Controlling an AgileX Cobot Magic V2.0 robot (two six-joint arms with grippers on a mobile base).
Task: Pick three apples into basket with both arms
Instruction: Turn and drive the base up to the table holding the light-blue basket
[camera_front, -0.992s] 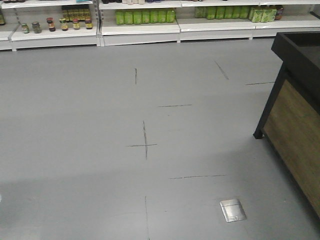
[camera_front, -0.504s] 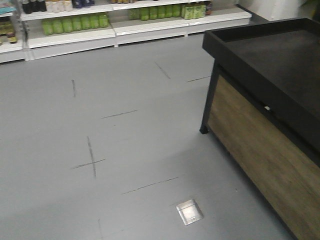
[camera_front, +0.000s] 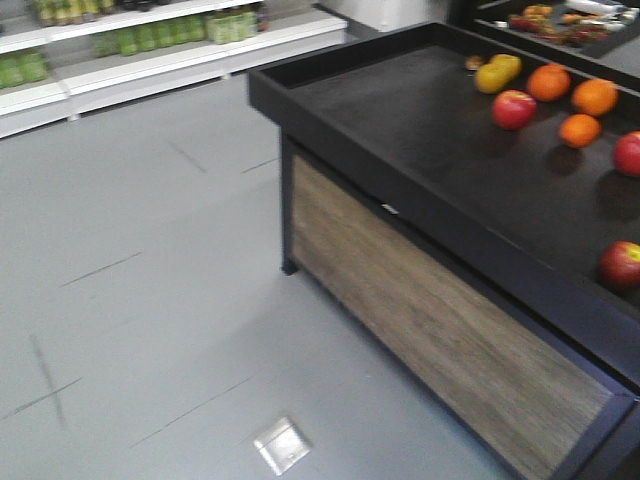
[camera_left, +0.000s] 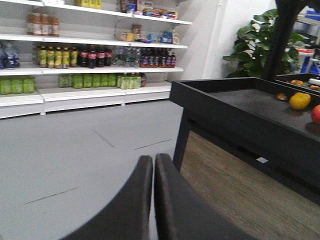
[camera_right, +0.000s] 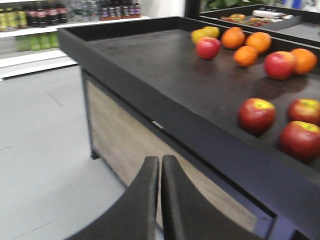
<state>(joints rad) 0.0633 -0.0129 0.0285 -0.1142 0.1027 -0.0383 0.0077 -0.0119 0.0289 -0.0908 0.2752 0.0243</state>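
Grey shop floor (camera_front: 150, 200), drink shelves (camera_left: 75, 92) along the back wall. Black worktop (camera_right: 150, 55) with a wood side panel (camera_right: 117, 135) carries the fruit. Three apples (camera_right: 256, 114) are grouped near its front rim on the right side. Two rear apples (camera_right: 206, 47) sit further back beside the oranges (camera_right: 232, 37). Left claw (camera_left: 153, 160): pressed together, nothing pinched, low in front of the worktop's corner. Right claw (camera_right: 160, 161): also pressed together, empty, below the front rim, apart from the apples.
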